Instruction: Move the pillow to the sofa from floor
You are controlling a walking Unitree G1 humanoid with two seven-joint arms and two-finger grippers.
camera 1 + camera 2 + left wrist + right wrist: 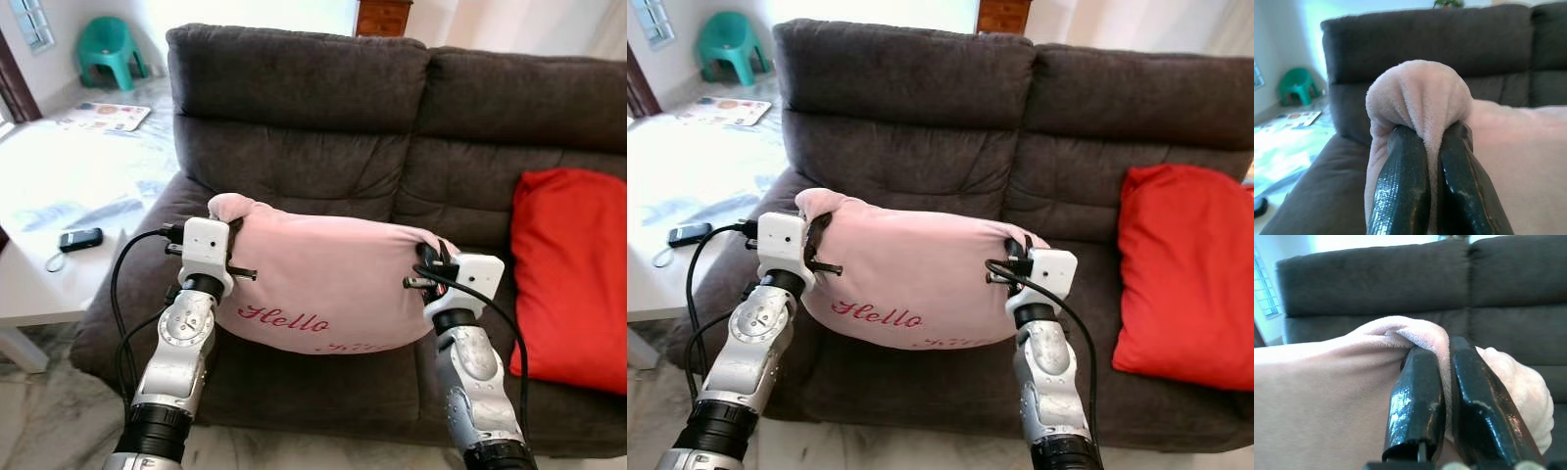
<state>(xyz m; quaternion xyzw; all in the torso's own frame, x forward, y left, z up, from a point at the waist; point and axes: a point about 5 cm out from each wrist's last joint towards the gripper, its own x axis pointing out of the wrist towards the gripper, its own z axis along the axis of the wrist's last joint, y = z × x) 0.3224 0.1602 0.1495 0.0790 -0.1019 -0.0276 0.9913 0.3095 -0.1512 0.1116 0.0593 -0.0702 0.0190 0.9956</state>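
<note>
A pink pillow (pixel 323 279) with red "Hello" lettering hangs in the air over the seat of a dark grey sofa (pixel 304 108). My left gripper (pixel 231 233) is shut on the pillow's left corner, and in the left wrist view its black fingers (pixel 1403 186) pinch a bunched fold of pink fabric (pixel 1420 98). On the pillow's right corner my right gripper (pixel 428 262) is shut too; in the right wrist view its fingers (pixel 1418 406) clamp the pink cloth (pixel 1420 338). The pillow sits level between both arms, in front of the sofa's left backrest.
A red cushion (pixel 568 274) leans on the sofa's right seat. To the left stands a white low table (pixel 59 196) with a dark phone (pixel 80 238) on it. A green plastic chair (pixel 110 49) is at the far left corner, with marble floor below.
</note>
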